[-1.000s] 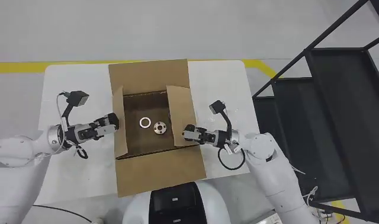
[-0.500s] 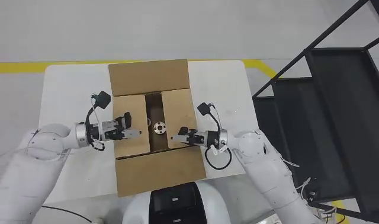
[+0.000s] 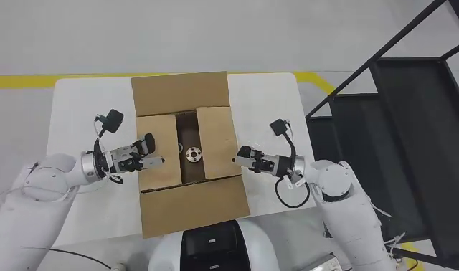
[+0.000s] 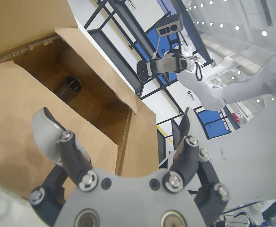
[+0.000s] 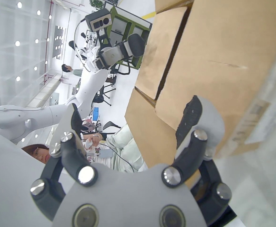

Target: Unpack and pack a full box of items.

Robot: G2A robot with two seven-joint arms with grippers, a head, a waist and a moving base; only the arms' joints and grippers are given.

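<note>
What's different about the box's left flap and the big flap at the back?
The left flap is folded in over the box, while the back flap lies spread outward. The back flap is wider than the left flap. The left gripper is over the left flap; no gripper is near the back flap. Both are plain brown cardboard.

Has laid the left flap (image 3: pixel 159 153) and right flap (image 3: pixel 215 143) flat across the box (image 3: pixel 179 92), upright earlier. Draws the right end effector (image 3: pixel 240 157) back off its flap, box edge now just ahead of it; eases the left end effector (image 3: pixel 150 150) slightly outward too.
</note>
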